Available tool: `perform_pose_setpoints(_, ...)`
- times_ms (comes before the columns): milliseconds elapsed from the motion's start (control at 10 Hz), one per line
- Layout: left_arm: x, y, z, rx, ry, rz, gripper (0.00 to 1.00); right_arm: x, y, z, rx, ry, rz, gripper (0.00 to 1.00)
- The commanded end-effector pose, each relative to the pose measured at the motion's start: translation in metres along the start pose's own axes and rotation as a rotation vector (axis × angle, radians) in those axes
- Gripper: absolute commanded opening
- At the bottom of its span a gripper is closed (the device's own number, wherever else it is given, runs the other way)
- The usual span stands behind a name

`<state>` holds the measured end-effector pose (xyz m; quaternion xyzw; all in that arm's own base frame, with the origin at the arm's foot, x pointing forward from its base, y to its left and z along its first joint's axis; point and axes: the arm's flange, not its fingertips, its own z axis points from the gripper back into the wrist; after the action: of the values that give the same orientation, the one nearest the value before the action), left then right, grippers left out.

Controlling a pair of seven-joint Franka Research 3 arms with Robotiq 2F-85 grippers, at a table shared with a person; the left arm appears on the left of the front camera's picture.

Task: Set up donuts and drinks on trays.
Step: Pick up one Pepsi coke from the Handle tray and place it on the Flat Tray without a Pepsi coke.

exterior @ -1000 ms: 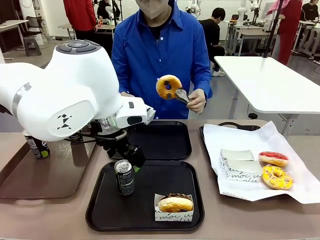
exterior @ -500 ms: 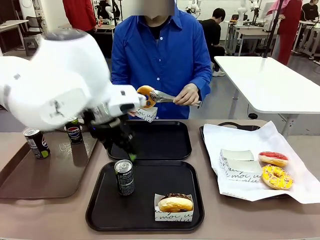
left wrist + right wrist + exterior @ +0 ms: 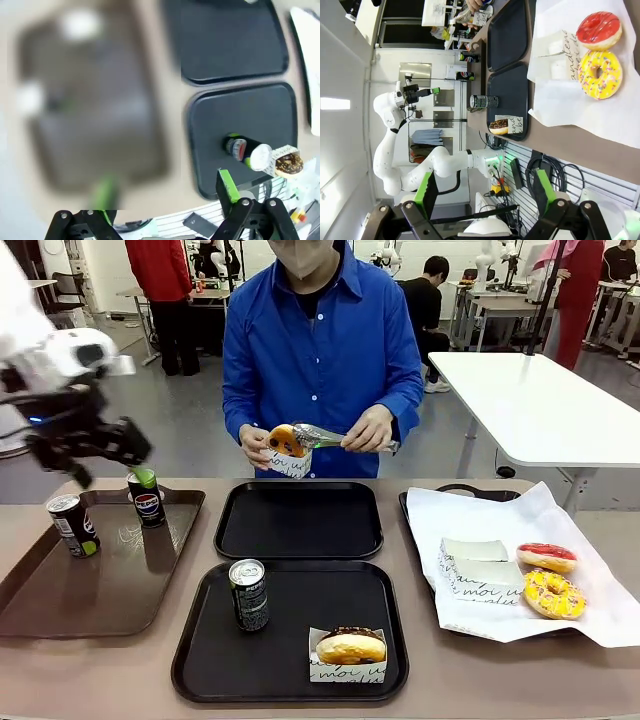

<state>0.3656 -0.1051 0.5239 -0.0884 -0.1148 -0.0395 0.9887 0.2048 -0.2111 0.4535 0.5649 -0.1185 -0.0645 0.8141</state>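
Your left tool [image 3: 165, 190] is hovering spread above the long brown tray [image 3: 60, 600], your right tool [image 3: 485, 195] gaping too. A slim dark can [image 3: 249, 594] and paper-sleeved golden donut [image 3: 350, 646] are sitting on the near black tray [image 3: 320, 602].

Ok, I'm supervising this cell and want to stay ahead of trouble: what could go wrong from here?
1. The open left gripper hangs near the logo can on the brown tray; a skewed approach could topple that slim can.
2. The person's hand holds tongs on a sleeved donut just beyond the far black tray; an arm bringing a can there might meet it.
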Motion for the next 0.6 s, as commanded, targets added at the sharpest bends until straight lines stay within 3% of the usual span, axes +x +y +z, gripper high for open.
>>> perform_pose_setpoints(0,0.013,0.052,0.005,-0.045,0.031,0.089,1.0,0.0,-0.001,0.0,0.024,-0.002,0.018,1.0)
perform_pose_setpoints(300,0.023,0.119,-0.009,0.048,0.024,0.168,1.0,0.0,-0.001,0.0,0.024,-0.002,0.018,1.0)
perform_pose_setpoints(500,0.013,0.116,-0.005,0.004,0.033,0.171,1.0,0.0,-0.001,0.0,0.024,-0.002,0.018,1.0)
